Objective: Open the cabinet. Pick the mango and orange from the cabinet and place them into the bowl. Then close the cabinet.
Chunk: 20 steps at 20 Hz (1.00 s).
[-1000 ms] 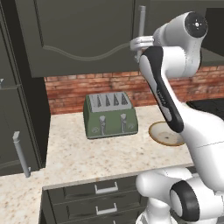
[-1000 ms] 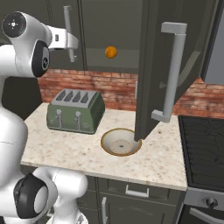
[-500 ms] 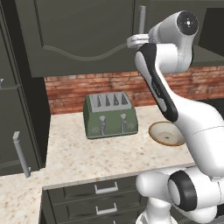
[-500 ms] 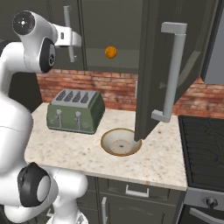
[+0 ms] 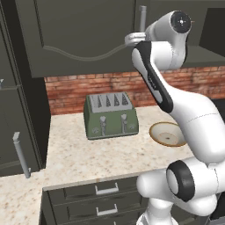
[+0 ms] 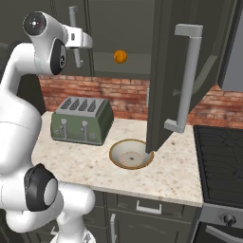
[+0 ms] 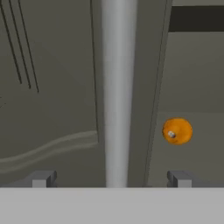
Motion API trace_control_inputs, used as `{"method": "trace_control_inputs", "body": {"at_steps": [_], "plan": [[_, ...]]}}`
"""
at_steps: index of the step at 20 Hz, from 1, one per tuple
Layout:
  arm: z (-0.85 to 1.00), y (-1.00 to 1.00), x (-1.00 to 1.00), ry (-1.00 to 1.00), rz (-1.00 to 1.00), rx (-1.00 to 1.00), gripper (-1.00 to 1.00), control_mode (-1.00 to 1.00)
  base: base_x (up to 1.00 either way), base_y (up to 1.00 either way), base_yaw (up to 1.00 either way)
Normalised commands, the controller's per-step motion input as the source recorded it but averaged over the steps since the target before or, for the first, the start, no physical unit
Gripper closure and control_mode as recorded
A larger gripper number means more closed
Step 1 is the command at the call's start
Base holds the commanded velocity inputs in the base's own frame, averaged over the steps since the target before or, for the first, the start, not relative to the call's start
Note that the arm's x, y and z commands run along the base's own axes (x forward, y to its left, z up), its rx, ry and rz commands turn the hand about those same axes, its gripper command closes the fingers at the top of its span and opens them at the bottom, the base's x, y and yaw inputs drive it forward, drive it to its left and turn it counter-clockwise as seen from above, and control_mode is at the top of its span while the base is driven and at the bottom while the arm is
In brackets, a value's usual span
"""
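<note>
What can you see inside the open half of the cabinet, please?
The orange sits on the shelf inside the cabinet. The closed left door covers the other half, so whatever lies there is hidden.

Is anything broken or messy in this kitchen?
Nothing looks broken or spilled. The cabinet's right door stands wide open while the left one is shut, the orange sits on its shelf, and the bowl and toaster stand upright on the counter.

One orange (image 6: pixel 120 56) sits in the cabinet (image 6: pixel 118 28), which has two doors. On the counter (image 6: pixel 156 173) stand one toaster (image 6: pixel 82 120) with four slots and one bowl (image 6: pixel 131 154).
</note>
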Motion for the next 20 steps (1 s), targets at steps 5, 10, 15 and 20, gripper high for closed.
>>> {"method": "trace_control_inputs", "body": {"at_steps": [5,10,15,20], "plan": [[0.0,0.0,0.31,0.0,0.0,0.0,-1.0,-1.0,0.0,0.0,0.0],[0.0,0.0,0.31,0.0,0.0,0.0,-1.0,-1.0,0.0,0.0,0.0],[-0.03,0.0,0.29,0.0,0.0,0.0,-1.0,-1.0,0.0,0.0,0.0],[-0.07,0.0,0.25,0.0,0.0,0.0,-1.0,-1.0,0.0,0.0,0.0]]}}
